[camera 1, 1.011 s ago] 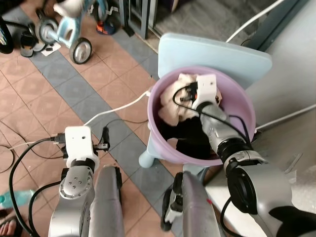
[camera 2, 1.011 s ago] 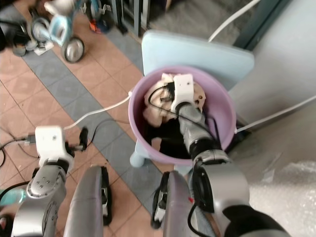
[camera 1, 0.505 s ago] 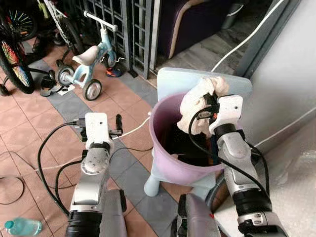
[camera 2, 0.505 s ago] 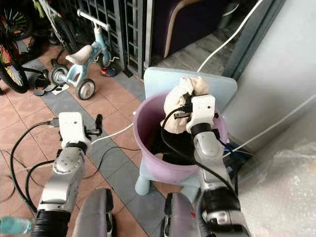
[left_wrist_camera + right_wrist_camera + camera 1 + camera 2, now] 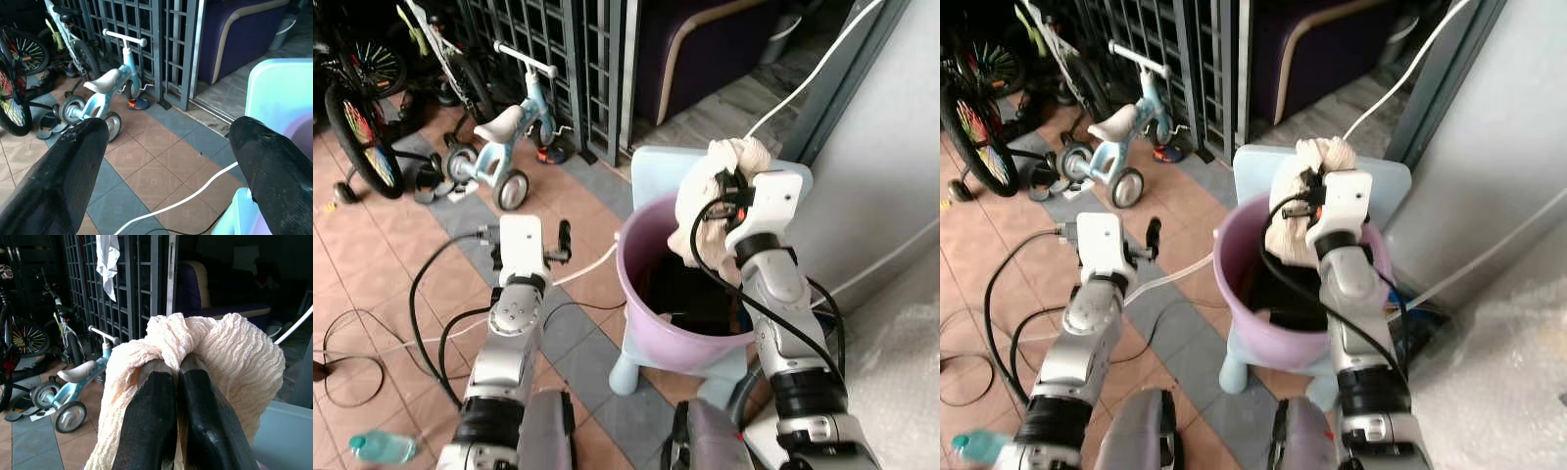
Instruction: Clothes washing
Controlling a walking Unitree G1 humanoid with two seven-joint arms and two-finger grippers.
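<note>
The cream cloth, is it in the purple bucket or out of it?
Mostly out. The right gripper, shut on the cream cloth, holds it above the purple bucket; its lower end hangs by the rim, where dark clothes lie inside.

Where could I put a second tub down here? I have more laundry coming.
Tiled floor between the small tricycle and the purple bucket is mostly bare, crossed by a white hose and black cables. The bucket's stool is taken. Bicycles crowd the far left. The right gripper holds a cream cloth over the bucket.
</note>
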